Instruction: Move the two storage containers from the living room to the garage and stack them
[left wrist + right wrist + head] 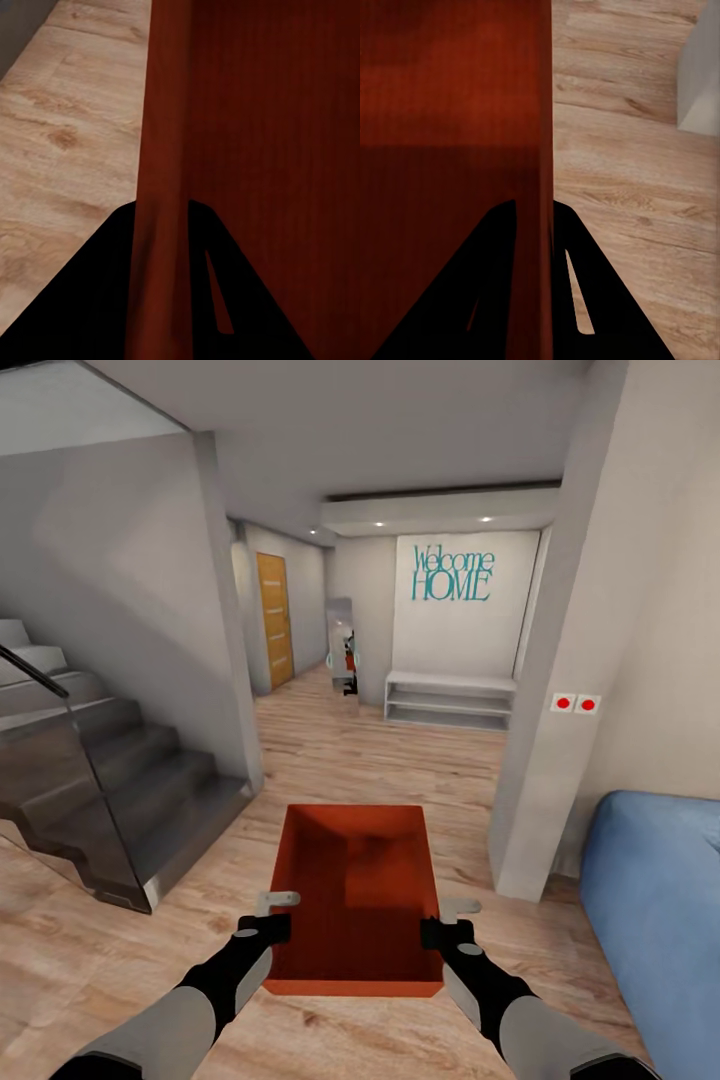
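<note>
Grippers pinch one storage container (355,895) between them: the left gripper (268,920) is closed over its left wall, the right gripper (450,925) over its right wall, each with a finger on either side of the rim. In the left wrist view the wall (161,187) hides the gap between the dark fingers (90,300); the right wrist view shows the same. Wood flooring (400,760) lies beyond, a blue sofa (655,900) cut off right of the right gripper, stairs (100,780) left.
</note>
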